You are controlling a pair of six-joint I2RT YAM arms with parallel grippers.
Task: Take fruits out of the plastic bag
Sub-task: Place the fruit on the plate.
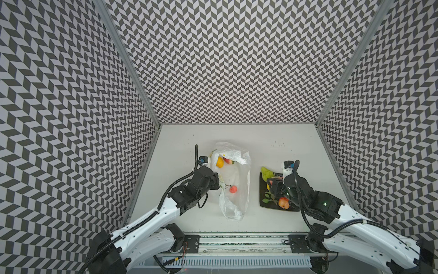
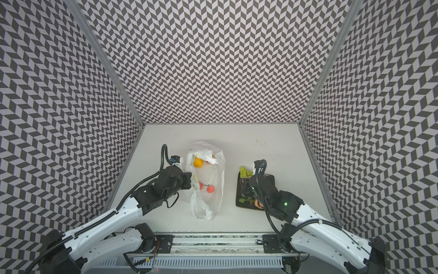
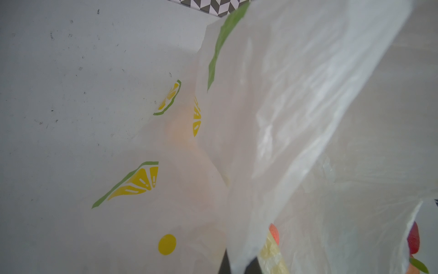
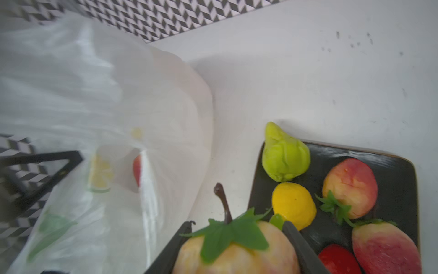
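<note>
Several fruits (image 4: 350, 187) lie on the plate (image 4: 391, 151); the right gripper (image 4: 237, 223) clasps a peach (image 4: 237, 258) (above it); the left gripper (image 3: 239, 263) pinches the bag (image 3: 308, 118), an orange (image 1: 220, 162) and red pieces (image 1: 233, 189) inside.

The plastic bag (image 1: 237, 206) lies mid-way across the surface (image 1: 284, 147), holding perhaps three fruits (image 1: 233, 189); the plate (image 4: 391, 154) sits apart to its right, carrying further fruits (image 4: 350, 187), a pear (image 4: 284, 161) at its far left corner.

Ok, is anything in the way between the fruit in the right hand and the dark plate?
Nothing visible. The right hand grips the leafy yellow-orange fruit at the edge of the plate, beside the lemon. The spot right under the fruit is hidden.
</note>
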